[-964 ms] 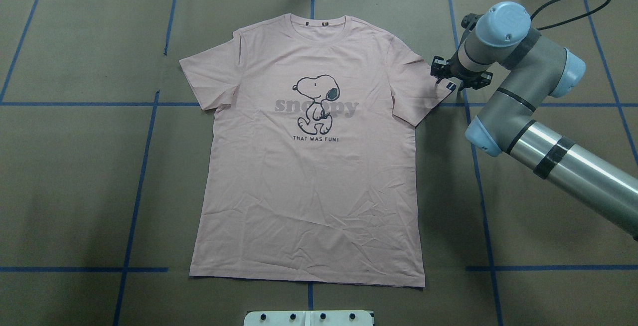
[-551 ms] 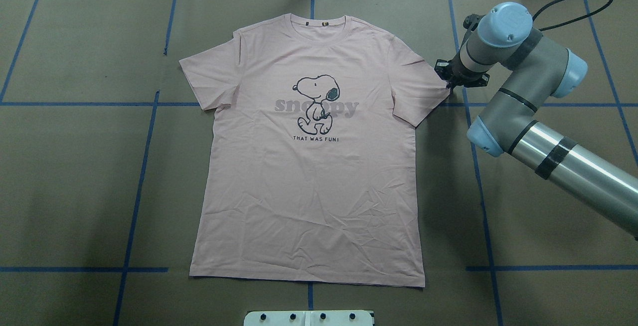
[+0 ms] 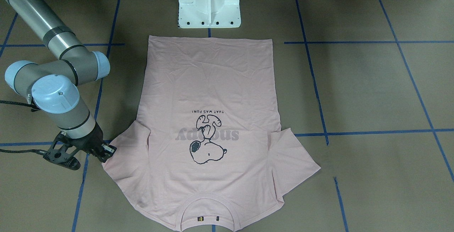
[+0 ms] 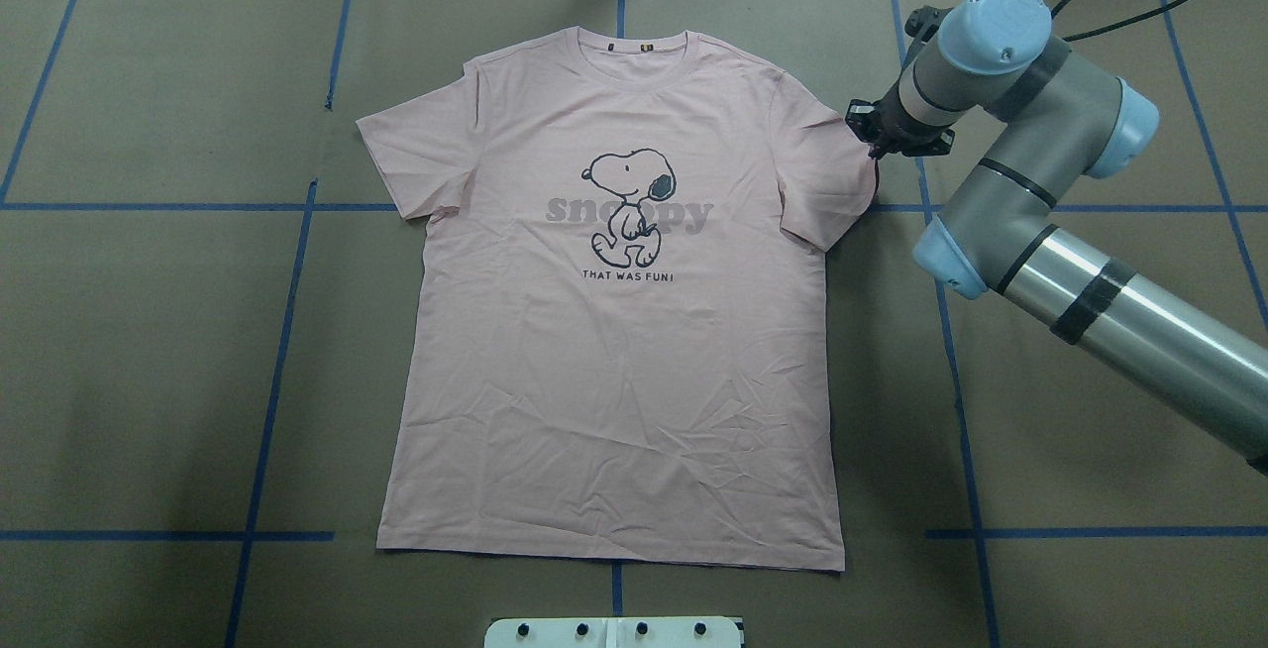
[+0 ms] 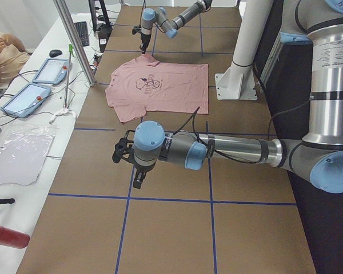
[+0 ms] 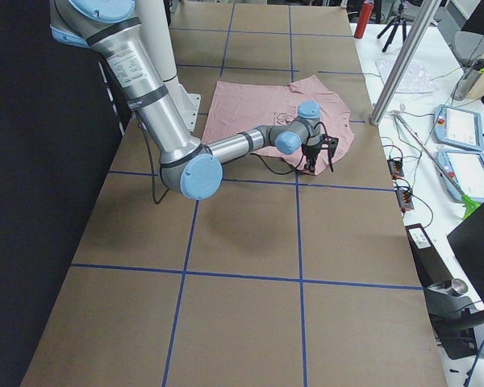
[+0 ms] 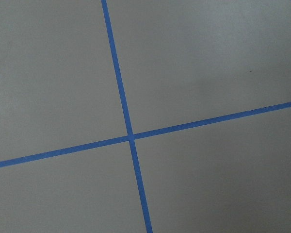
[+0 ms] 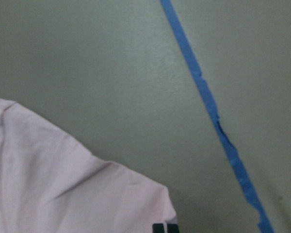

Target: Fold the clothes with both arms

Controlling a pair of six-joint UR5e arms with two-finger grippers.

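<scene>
Exterior left puts the left arm (image 5: 217, 149) nearest you, held high over bare table (image 5: 160, 228), well apart from the T-shirt (image 5: 157, 85). Its wrist camera sees only brown surface and crossing blue tape (image 7: 131, 136). Whether its jaws are parted or clenched, you cannot tell from here.

Further along, the T-shirt lies flat and face up with the Snoopy print (image 4: 629, 202) showing. Its hem is toward the robot's white base (image 3: 209, 5), its collar away from it, and both sleeves are spread.

Farthest off, the right arm (image 4: 1020, 113) stands over the outer corner of the sleeve (image 4: 827, 172) on its own side. Its jaws appear clenched on that corner, and the hem there looks drawn up off the table.

Watch that pinch: it looks like a thin bite at the very edge, so a quick pull inward could let the fabric slip out. With only one arm on the cloth, you may drag the whole body sideways and rumple it rather than fold the sleeve. If the jaws hold just the top layer, the sleeve could open instead of turning over.
</scene>
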